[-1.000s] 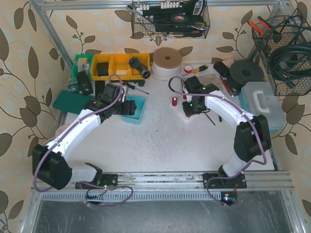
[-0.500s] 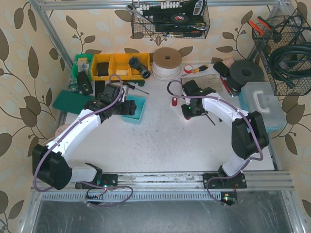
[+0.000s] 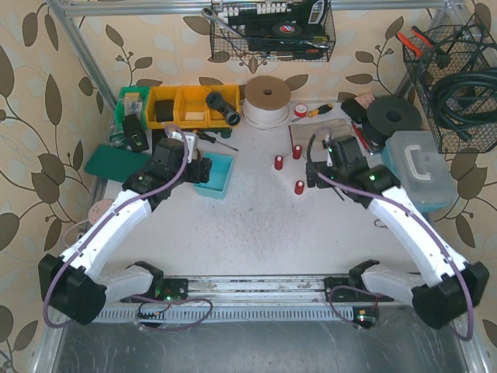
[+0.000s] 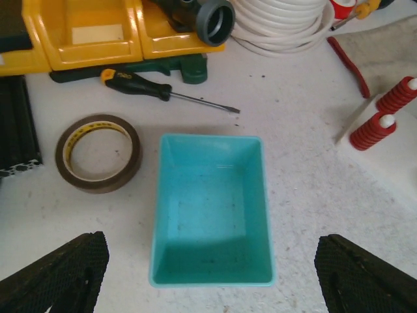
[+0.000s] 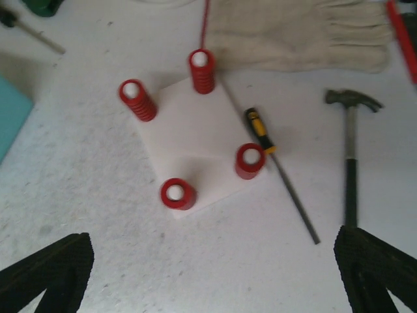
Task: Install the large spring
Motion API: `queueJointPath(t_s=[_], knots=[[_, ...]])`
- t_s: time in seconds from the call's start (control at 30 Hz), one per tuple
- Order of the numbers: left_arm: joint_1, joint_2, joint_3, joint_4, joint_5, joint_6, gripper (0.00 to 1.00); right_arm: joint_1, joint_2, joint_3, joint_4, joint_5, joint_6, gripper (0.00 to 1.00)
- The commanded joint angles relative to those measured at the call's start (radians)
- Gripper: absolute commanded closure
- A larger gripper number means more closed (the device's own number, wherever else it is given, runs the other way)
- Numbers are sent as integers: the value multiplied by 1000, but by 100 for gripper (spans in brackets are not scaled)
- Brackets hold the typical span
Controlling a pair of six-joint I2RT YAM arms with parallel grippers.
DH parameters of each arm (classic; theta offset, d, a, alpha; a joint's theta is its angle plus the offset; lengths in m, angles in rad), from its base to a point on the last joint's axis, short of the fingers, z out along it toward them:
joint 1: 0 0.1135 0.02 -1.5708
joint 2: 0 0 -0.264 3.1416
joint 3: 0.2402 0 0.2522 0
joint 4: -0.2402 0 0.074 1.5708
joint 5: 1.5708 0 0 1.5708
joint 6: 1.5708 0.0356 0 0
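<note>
The right arm has drawn back from the white plate (image 5: pixel 195 124), its elbow now swung out to the right. The right gripper (image 5: pixel 212 280) is spread wide and empty, above 4 red springs (image 5: pixel 178 193), each upright around a white peg on the plate. The left gripper (image 4: pixel 212 274) also gapes, holding nothing, over a teal bin (image 4: pixel 212 215). A hammer (image 5: pixel 352 163), screwdriver (image 5: pixel 260 130) and glove (image 5: pixel 293 32) lie near the plate on the speckled table (image 5: pixel 98 215).

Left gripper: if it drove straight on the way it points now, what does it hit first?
The teal bin, most likely. It lies centred between the open fingers of the left gripper and is empty, so contact would be its floor or near rim. Depth is unclear from the wrist view.
</note>
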Motion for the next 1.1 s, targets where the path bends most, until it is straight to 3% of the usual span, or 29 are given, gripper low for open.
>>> queueJointPath(t_s=[0.0, 0.1, 0.23, 0.33, 0.4, 0.53, 0.67, 0.83, 1.07], knots=[[13, -106, -179, 232, -88, 143, 11, 4, -122, -181, 141, 195, 45, 0], [18, -151, -360, 435, -213, 206, 11, 3, -254, -373, 387, 286, -42, 0], [102, -144, -465, 581, -292, 273, 11, -12, -376, -625, 713, 404, -250, 0], [165, -126, -452, 515, -320, 296, 10, -78, -402, -660, 703, 412, -270, 1], [202, -97, -503, 617, -387, 324, 10, -137, -401, -685, 722, 368, -323, 1], [342, 20, -555, 799, -211, 268, 10, -233, -367, -726, 797, 325, -355, 1], [384, 171, -555, 922, -225, 303, 10, -280, -267, -791, 986, 303, -373, 1], [434, 296, -567, 1080, -155, 304, 10, -339, -30, -804, 1206, 231, -400, 1], [453, 313, -670, 1256, -122, 296, 10, -382, 71, -822, 1461, 146, -427, 1]])
